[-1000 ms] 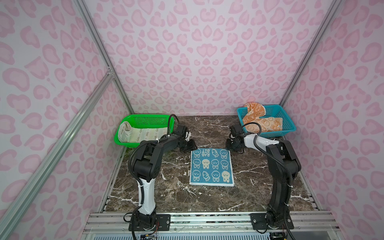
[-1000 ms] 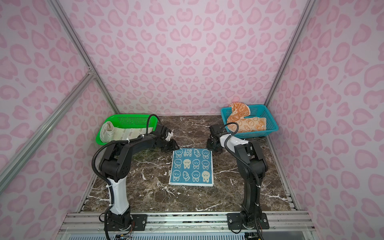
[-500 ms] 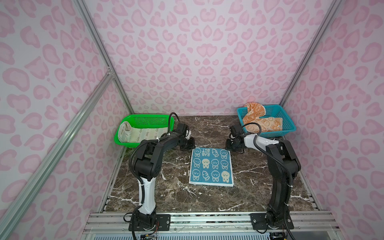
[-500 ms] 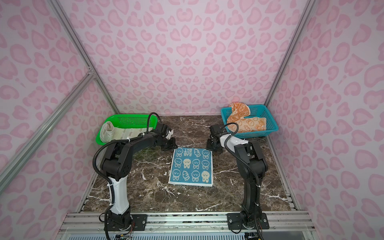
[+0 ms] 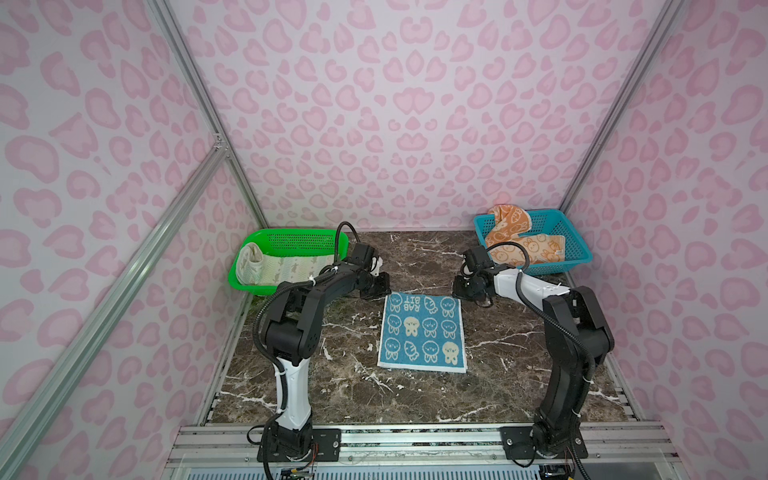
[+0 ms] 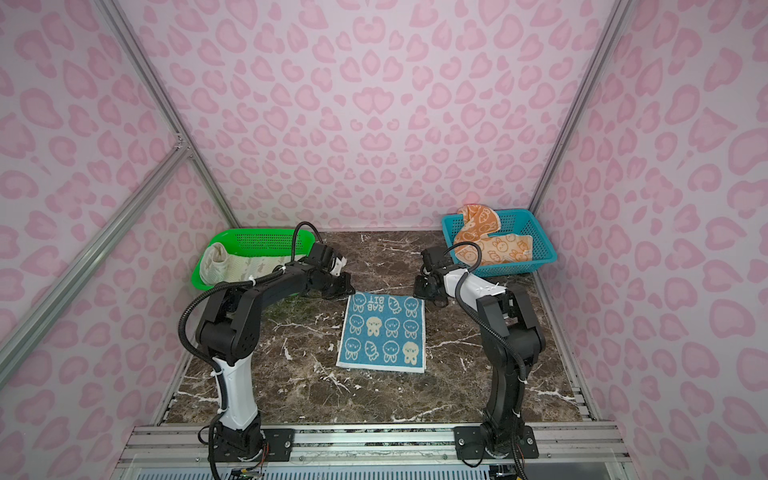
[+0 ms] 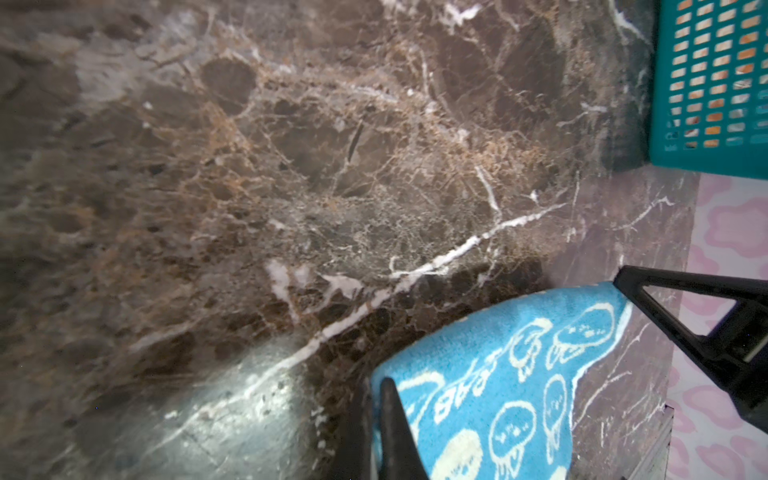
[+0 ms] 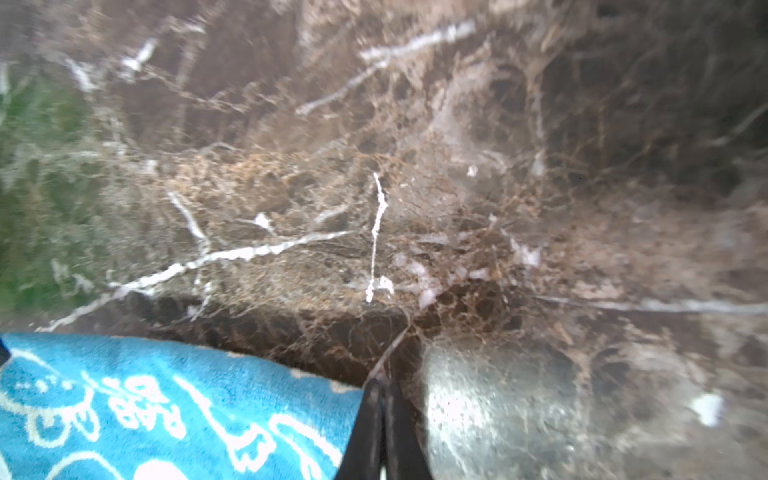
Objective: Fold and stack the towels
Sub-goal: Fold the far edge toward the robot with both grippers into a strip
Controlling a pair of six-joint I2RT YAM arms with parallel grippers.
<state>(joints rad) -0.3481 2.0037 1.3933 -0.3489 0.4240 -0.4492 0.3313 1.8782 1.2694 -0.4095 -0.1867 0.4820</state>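
Top views both show three towels (image 5: 422, 332) (image 5: 523, 245) (image 5: 282, 268), two baskets (image 5: 291, 237) (image 5: 575, 253).

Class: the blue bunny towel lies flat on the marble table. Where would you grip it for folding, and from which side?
I'd take the blue towel by its two far corners, one claw each, coming low from the outer sides: it lies flat, so only its edges can be pinched. The left claw and right claw are shut there.

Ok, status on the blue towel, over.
Left pincer and right pincer each shut on a far corner of the blue towel. Rest flat on table. Nothing in the way.
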